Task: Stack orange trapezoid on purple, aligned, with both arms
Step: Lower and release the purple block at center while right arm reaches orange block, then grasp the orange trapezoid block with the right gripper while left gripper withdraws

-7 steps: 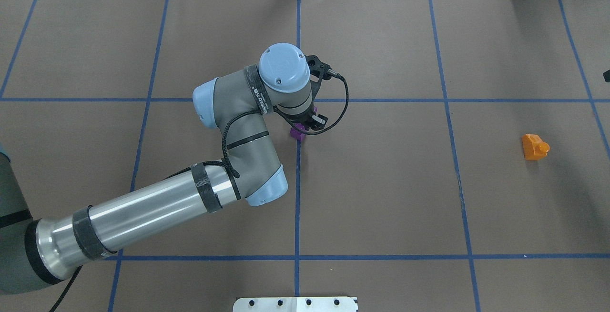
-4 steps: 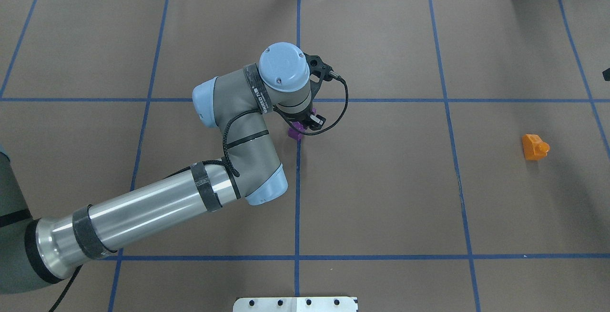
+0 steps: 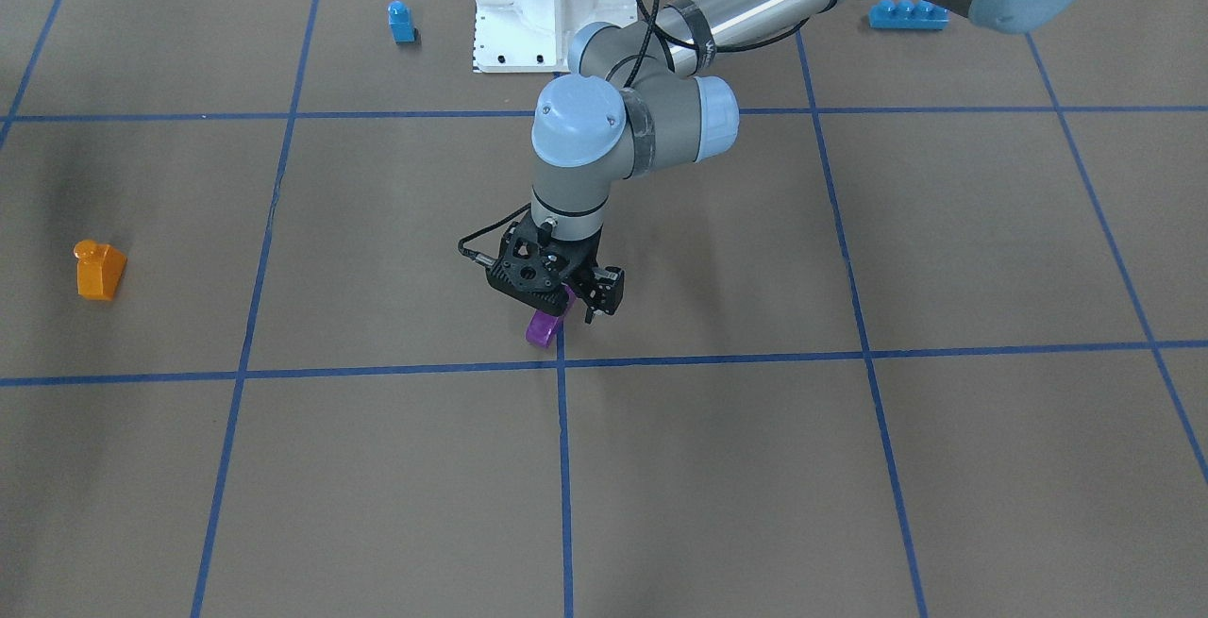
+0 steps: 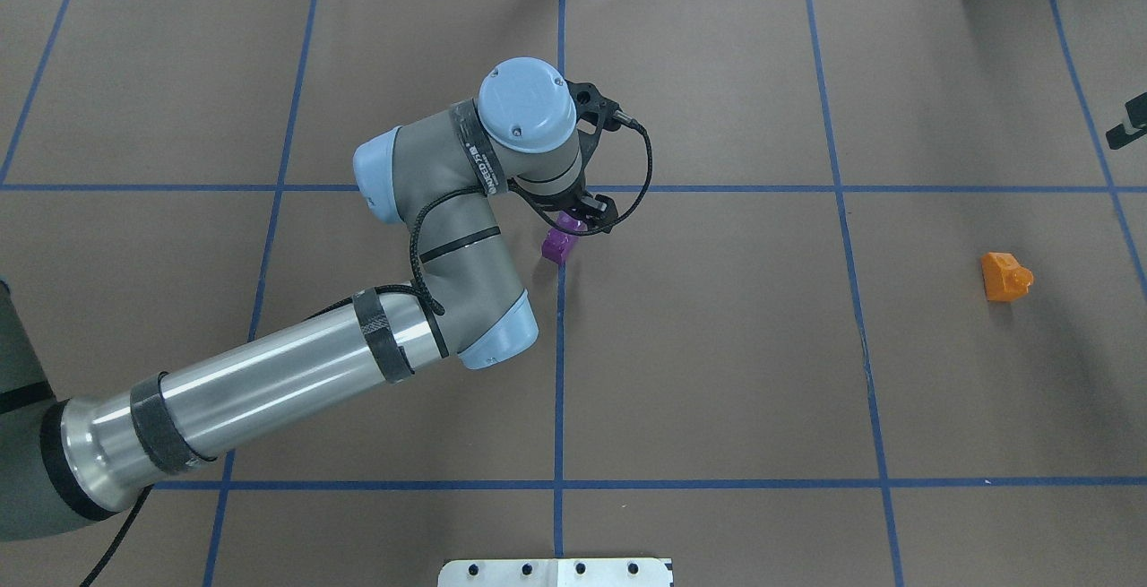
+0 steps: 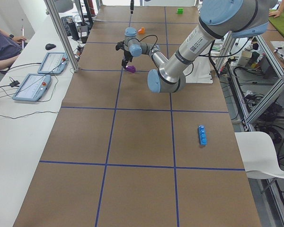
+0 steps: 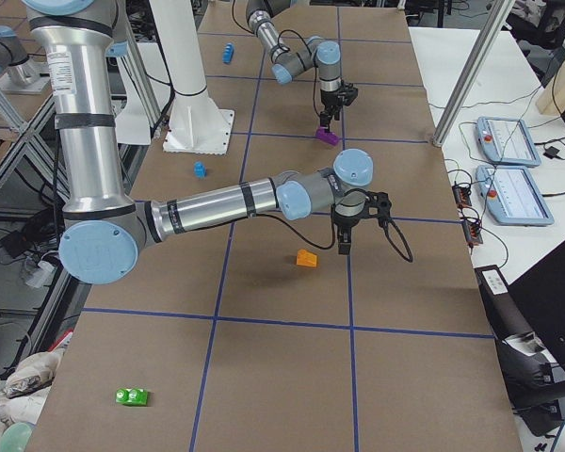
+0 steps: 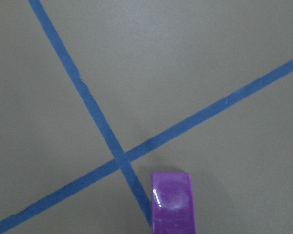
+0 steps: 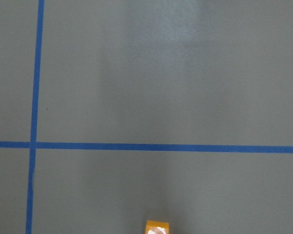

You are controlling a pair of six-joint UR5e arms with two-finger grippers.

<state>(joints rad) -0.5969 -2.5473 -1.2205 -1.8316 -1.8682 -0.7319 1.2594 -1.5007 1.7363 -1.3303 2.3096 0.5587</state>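
The purple trapezoid brick rests on the brown table by a blue tape crossing, and also shows in the front view and at the bottom of the left wrist view. My left gripper hangs just above and beside it, open, not holding it. The orange trapezoid lies at the far right, on its side with the stud pointing sideways. Its tip shows at the bottom edge of the right wrist view. My right gripper hovers near the orange brick; it is open.
A blue one-stud brick and a long blue brick lie near the white robot base. A green brick lies at the table's right end. Tablets sit on the side bench.
My left gripper has let go of the purple brick and lifted away from it; the brick stays on the table. A sliver of the right arm has come in at the right edge.
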